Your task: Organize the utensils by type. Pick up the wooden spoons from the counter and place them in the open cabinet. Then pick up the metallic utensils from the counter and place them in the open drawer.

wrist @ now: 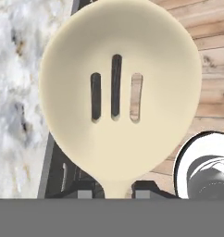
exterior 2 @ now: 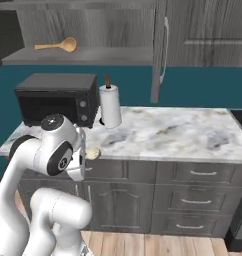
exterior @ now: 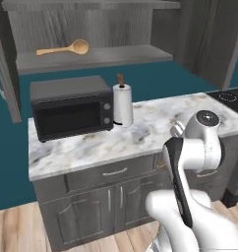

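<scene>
You are looking at two wooden spoons: one long tan spoon (exterior: 63, 48) lying on the cabinet shelf (exterior: 91, 58) above the microwave (exterior: 72, 107), and one cream slotted spoon (wrist: 118, 97) sitting between the finger tips of the single gripper (wrist: 114, 189), to the right of the microwave at the counter's (exterior 2: 168, 132) front edge. You are seeing one microwave, and one paper towel roll (exterior: 123, 104) standing just beside it. You are counting one long silver handle (exterior 2: 165, 50) on the cabinet door, up and right of the microwave.
</scene>
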Motion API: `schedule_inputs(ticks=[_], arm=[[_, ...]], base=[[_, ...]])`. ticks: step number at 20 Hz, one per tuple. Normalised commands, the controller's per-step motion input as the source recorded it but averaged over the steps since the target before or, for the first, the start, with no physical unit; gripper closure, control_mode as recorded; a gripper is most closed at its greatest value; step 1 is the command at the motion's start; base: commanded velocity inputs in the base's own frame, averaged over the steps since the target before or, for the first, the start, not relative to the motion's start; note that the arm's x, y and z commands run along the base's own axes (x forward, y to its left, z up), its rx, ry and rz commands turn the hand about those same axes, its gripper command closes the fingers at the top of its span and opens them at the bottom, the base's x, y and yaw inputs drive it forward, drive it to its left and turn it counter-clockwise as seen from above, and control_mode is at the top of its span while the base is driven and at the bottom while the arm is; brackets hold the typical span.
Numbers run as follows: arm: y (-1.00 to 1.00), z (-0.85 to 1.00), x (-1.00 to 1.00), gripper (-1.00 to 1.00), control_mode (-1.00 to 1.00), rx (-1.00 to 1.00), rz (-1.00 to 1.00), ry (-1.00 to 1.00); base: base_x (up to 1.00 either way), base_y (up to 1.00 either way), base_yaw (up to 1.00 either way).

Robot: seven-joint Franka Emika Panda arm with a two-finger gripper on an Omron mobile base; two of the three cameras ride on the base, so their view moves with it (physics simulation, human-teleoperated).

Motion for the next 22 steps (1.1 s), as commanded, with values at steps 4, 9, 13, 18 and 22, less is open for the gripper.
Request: schedule_inputs(ticks=[4,9,13,18,22], arm=[[0.0,0.0,0.0,1.0,1.0,0.0,0.0,0.0],[0.0,0.0,0.0,1.0,1.0,0.0,0.0,0.0],[0.0,0.0,0.0,1.0,1.0,0.0,0.0,0.0],[0.0,0.0,0.0,1.0,1.0,0.0,0.0,0.0],[0.0,0.0,0.0,1.0,1.0,0.0,0.0,0.0]], base=[[0.05,0.26,0.23],[0.32,0.15,0.34],[0.52,0.02,0.39],[0.51,0.04,0.31],[0.46,0.0,0.28]])
